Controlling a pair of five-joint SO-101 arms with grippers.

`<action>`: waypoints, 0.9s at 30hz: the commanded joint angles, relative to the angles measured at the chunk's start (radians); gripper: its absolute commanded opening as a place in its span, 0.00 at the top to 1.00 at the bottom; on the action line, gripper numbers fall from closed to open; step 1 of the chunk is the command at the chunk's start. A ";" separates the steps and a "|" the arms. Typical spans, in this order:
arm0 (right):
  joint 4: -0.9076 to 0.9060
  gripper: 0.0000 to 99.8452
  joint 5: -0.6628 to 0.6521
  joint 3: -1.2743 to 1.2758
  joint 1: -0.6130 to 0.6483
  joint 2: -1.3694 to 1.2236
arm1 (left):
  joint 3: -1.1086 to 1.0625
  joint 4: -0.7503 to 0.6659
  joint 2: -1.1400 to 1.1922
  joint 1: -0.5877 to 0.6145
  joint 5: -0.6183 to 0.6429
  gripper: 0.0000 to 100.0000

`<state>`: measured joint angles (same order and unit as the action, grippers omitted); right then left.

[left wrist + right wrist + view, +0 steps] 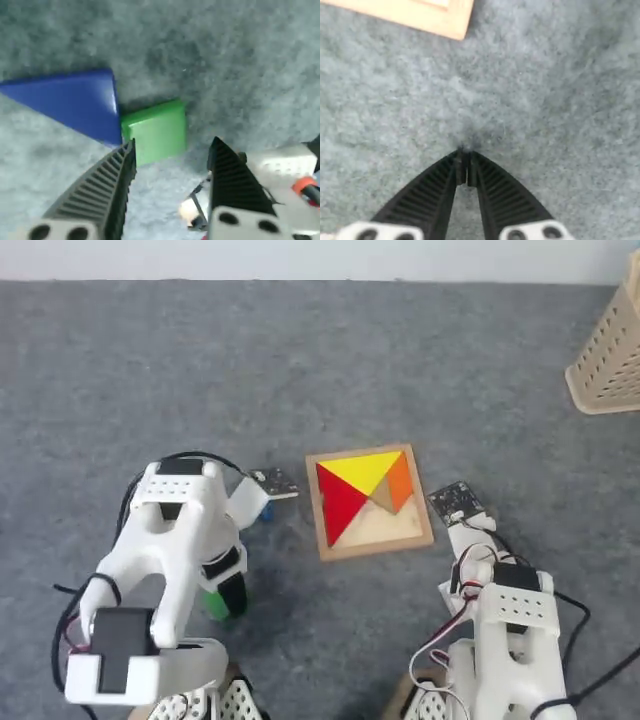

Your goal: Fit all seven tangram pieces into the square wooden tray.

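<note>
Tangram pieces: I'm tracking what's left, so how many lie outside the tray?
2: a blue triangle and a green square, touching on the carpet just ahead of the left gripper. Others may be hidden beneath the left arm.

We see grey carpet [300, 360]. On it: wooden tray [385, 525], blue triangle [70, 102] touching green square [157, 130], perforated box [610, 350] at the edge.

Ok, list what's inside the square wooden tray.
Yellow triangle, red triangle, orange piece, small brownish piece; the rest of the tray is bare. Floor under them is hidden.
</note>
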<state>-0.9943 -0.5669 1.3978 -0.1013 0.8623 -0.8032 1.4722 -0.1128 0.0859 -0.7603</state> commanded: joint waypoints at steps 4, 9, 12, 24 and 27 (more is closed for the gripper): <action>0.015 0.99 -0.014 -0.002 -0.016 0.013 | -0.030 -0.031 0.040 -0.005 0.052 0.78; 0.015 0.99 -0.014 -0.002 -0.016 0.013 | -0.058 -0.126 0.106 -0.006 0.123 0.78; 0.015 0.99 -0.014 -0.002 -0.016 0.013 | -0.051 -0.178 0.135 -0.006 0.161 0.78; 0.013 0.99 -0.014 0.000 -0.016 0.013 | 0.105 -0.249 0.138 -0.003 0.226 0.82; 0.013 0.99 -0.014 0.000 -0.016 0.013 | 0.153 -0.244 0.138 -0.005 0.235 0.82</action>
<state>-0.9943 -0.5669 1.3978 -0.1028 0.8623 -0.7480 1.2881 0.0253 0.0813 -0.5424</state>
